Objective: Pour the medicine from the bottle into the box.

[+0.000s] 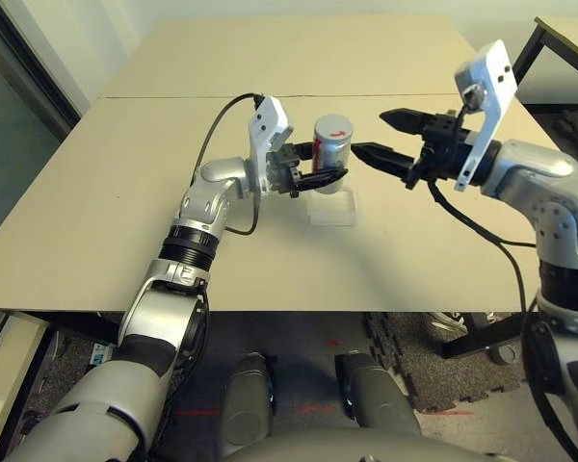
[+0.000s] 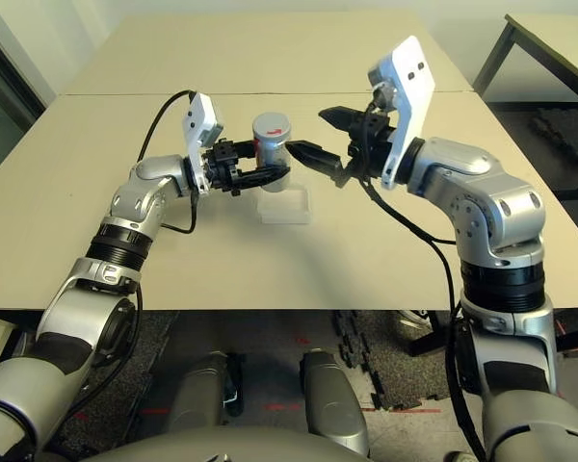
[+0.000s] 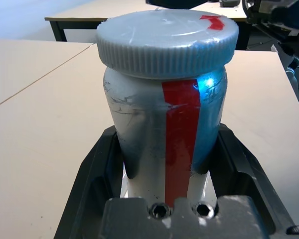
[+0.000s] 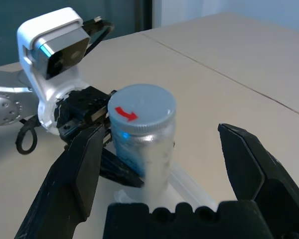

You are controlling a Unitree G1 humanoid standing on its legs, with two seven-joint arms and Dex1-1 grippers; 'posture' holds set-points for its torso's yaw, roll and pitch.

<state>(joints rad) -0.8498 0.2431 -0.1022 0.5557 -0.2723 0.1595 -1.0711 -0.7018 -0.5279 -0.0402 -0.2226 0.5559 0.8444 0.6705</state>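
The left gripper [image 1: 313, 176] held the small silver bottle [image 1: 331, 142] with its red stripe and grey ribbed cap upright, just above the shallow clear plastic box [image 1: 331, 207]. Just right of the bottle, the right gripper [image 1: 383, 138] hung level with fingers spread wide, empty.

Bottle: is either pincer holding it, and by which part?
The left pincer grips the bottle around its lower body, cap still on. The right pincer is open, holding nothing.

Capped silver bottle [image 1: 331, 141] upright, held above clear box [image 1: 331, 207]
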